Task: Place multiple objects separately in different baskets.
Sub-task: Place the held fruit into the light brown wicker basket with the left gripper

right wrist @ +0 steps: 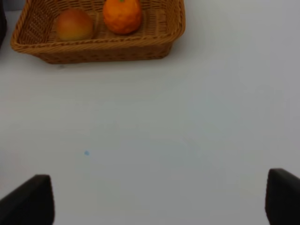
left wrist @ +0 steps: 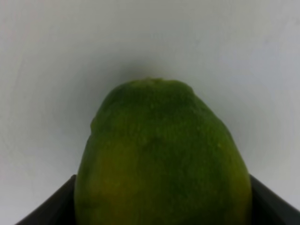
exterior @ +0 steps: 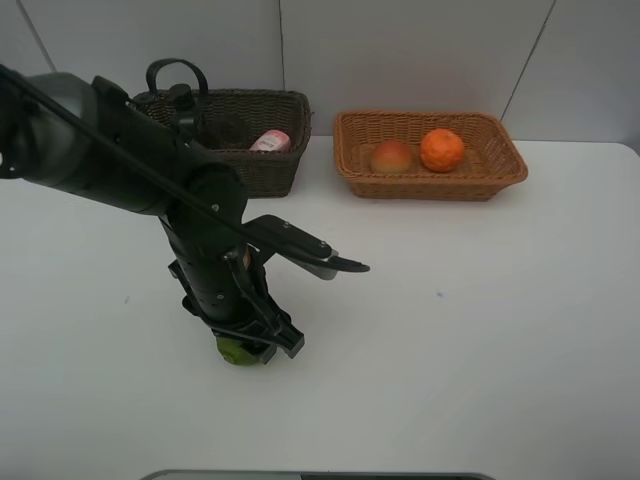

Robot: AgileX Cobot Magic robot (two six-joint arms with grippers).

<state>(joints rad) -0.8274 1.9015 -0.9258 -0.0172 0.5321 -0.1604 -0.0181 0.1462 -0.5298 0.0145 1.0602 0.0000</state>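
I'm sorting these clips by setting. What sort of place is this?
Probably a lab or test bench, not a home: a bare white table against plain white wall panels, with only two wicker baskets, dark brown and tan, holding a few staged items.

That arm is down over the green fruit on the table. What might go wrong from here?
The green fruit is round and smooth and sits between the left pincer's jaws; they grip it, but it might slip or roll away across the table. Carried to the tan basket, it could bump the orange or the red-yellow fruit already inside.
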